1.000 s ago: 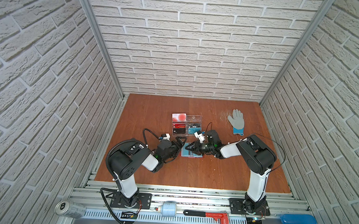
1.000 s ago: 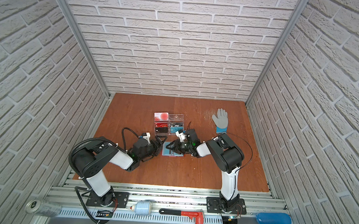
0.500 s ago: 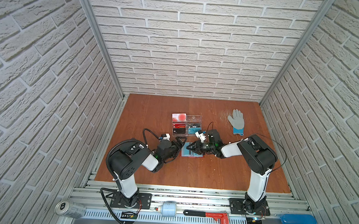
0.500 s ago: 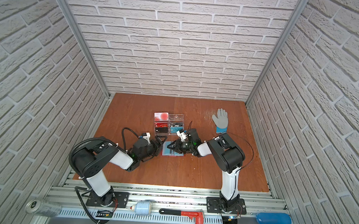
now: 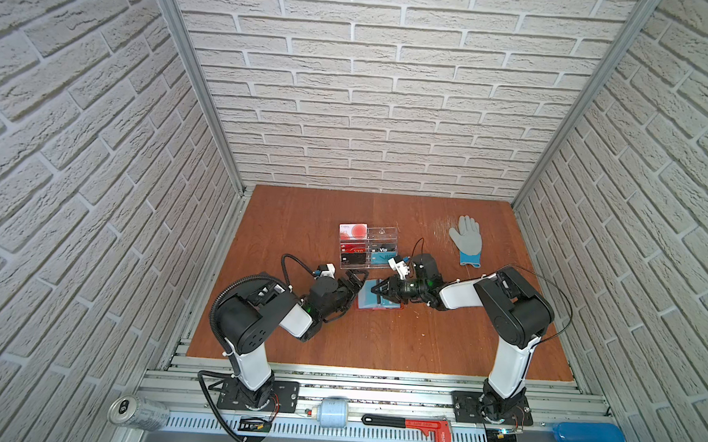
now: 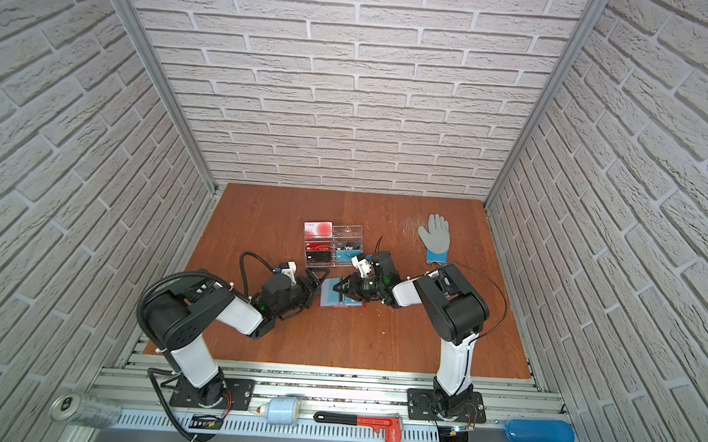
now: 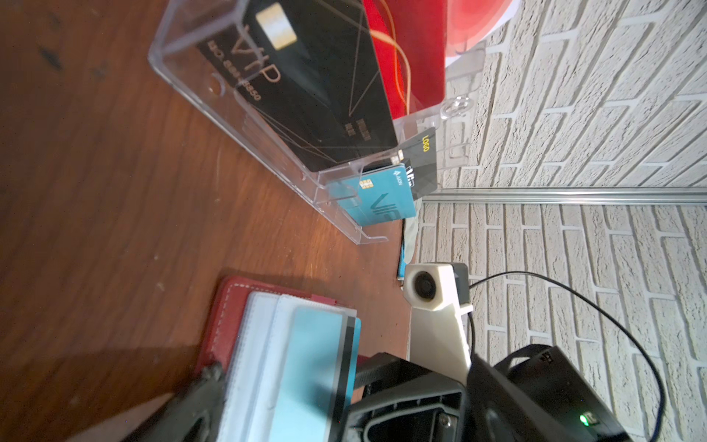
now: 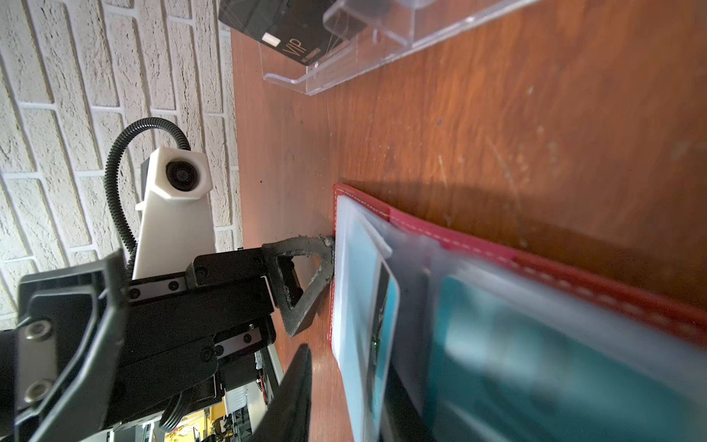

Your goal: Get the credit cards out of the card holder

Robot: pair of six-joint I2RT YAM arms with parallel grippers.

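The card holder (image 5: 381, 306) lies open on the wooden table, red outside and pale blue inside, in both top views (image 6: 341, 304). Credit cards sit in its pockets; a teal one with a dark stripe (image 7: 313, 363) shows in the left wrist view. In the right wrist view one card (image 8: 384, 306) stands tilted up from its pocket. My right gripper (image 5: 375, 291) is over the holder, open but narrow, its jaws either side of that raised card's edge, one finger (image 8: 294, 394) still over bare wood. My left gripper (image 5: 355, 290) stands open at the holder's left edge, one fingertip (image 8: 325, 245) touching it.
A clear acrylic stand (image 5: 367, 247) with printed VIP cards is just behind the holder. A grey glove (image 5: 465, 240) lies at the back right. On the front rail are a can (image 5: 138, 412), a red-handled tool (image 5: 412, 424) and a blue bottle (image 5: 588, 436).
My right gripper's jaws have drawn closer together round the raised card. Both arms have barely moved, and the left gripper stays wide open.
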